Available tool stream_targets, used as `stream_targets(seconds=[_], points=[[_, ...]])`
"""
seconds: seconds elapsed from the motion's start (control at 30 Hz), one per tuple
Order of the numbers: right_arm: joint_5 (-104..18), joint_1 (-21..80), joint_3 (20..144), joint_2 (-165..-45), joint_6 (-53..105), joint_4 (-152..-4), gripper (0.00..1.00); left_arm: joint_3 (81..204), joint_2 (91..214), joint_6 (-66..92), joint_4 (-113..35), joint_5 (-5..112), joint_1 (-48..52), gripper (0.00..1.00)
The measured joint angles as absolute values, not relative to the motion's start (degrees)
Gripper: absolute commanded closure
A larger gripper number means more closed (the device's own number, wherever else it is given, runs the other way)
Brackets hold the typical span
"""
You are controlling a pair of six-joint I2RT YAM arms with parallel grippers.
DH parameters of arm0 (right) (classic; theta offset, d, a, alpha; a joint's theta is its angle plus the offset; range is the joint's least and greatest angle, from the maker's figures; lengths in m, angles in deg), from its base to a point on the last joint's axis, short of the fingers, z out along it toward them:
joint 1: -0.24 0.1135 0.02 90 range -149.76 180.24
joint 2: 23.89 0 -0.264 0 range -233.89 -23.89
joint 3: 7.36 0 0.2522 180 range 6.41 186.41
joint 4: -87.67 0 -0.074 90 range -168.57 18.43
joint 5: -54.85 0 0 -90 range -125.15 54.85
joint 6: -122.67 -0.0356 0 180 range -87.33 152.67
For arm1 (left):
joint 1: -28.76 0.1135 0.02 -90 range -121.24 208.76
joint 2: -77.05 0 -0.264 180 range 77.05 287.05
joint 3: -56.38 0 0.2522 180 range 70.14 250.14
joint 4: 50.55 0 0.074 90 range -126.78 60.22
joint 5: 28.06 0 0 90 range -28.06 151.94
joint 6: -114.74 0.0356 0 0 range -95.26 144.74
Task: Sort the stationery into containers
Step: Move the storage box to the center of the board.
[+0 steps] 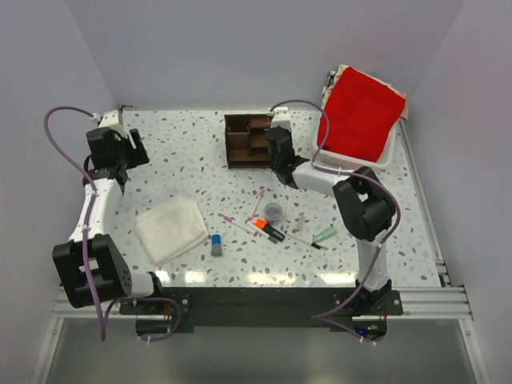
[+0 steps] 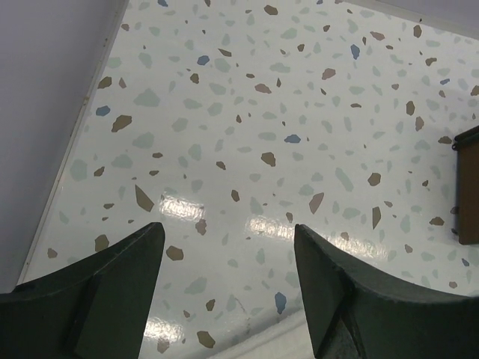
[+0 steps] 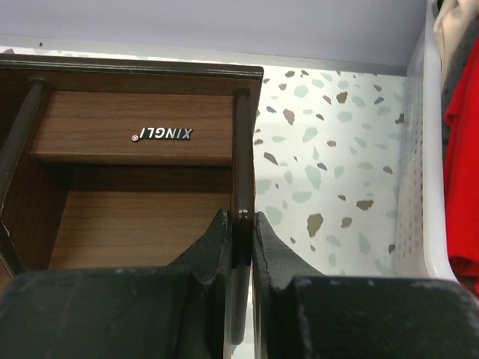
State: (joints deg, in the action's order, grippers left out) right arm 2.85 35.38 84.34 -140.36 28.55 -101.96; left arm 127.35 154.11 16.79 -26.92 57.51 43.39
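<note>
Where right jaws clamp, organizer wall (image 3: 243, 149) pinched between.

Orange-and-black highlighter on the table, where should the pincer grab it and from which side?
Grip the orange-and-black highlighter at mid-barrel, coming straight down from above and closing across its narrow width. It lies flat and diagonal, with thin pens close alongside, so a side approach would likely knock them.

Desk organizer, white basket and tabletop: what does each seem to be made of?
The desk organizer: dark brown wood or wood-look laminate, matte, with visible straight grain lines. The white basket: likely plastic, smooth, its wall dotted with small perforations. The tabletop: pale speckled terrazzo pattern, glossy since it mirrors lights; whether stone or printed laminate cannot be told.
</note>
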Motion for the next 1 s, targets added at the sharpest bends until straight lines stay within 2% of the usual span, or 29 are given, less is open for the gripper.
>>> stream_targets(seconds=[0.27,0.37,0.47,0.5,0.53,0.63,0.7,0.97,1.0], points=[[3.4,34.7,76.6,-134.9,24.3,-100.9,1.0,125.3,154.0,16.8,-29.0,57.2,43.4,0.24],[3.4,34.6,75.9,-134.1,23.8,-100.4,1.0,124.9,154.0,16.7,-29.6,56.9,43.4,0.21],[3.4,34.6,75.7,-134.1,23.8,-100.5,0.96,124.8,154.0,16.7,-30.0,56.2,43.4,0.21],[3.4,34.6,75.7,-134.1,23.8,-100.5,0.93,124.6,154.0,16.8,-30.3,55.7,43.4,0.21],[3.3,34.6,75.5,-134.1,24.1,-100.8,0.81,124.6,154.0,16.8,-30.3,55.6,43.4,0.2],[2.8,34.5,75.5,-134.1,25.4,-101.0,0.59,124.1,153.8,16.8,-31.2,54.8,43.4,0.2],[2.8,34.5,75.1,-134.1,27.3,-99.9,0.51,123.4,153.5,16.8,-31.8,54.3,43.4,0.18],[1.1,34.2,73.2,-129.4,29.1,-91.2,0.4,122.0,151.3,16.9,-32.2,51.5,43.4,0.11],[0.2,34.2,73.0,-127.6,28.9,-88.6,0.33,122.2,151.0,17.0,-31.8,50.8,43.3,0.08]])
